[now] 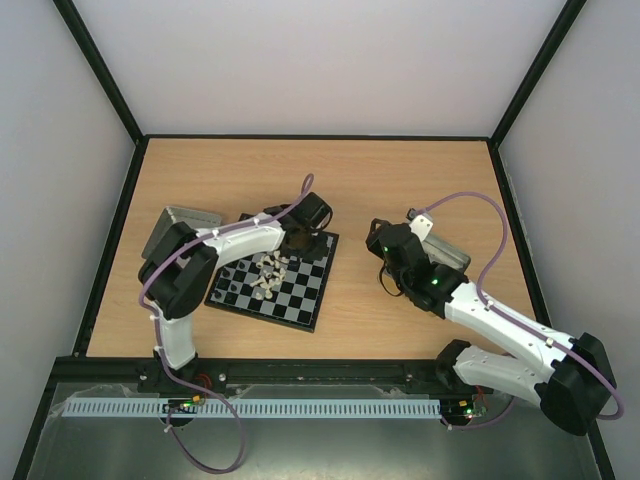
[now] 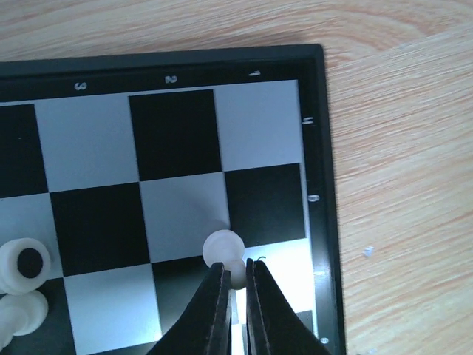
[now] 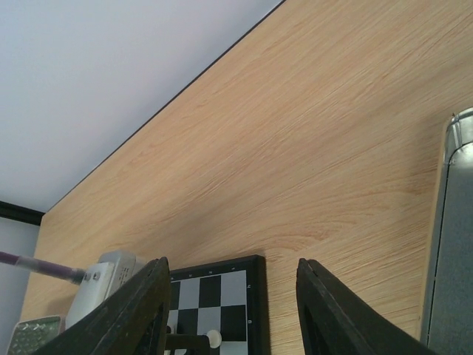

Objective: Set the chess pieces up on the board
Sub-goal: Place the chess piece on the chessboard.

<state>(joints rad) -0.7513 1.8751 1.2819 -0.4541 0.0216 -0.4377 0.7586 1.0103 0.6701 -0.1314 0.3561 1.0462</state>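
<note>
Left gripper [image 2: 236, 270] clamps a white piece [image 2: 222, 245] at upper right of the board [image 2: 329, 185]; right gripper [image 3: 230, 268] gapes above wooden tabletop [image 3: 310, 148], pale wall [image 3: 111, 74] behind.

We count one board [image 1: 300, 295], two silver tins [image 1: 190, 215] and two arms [image 1: 245, 240]. The cream-white chess pieces [image 1: 268, 277] sit heaped at mid-board, too small for us to number from above; the left wrist view shows us at least three.
</note>
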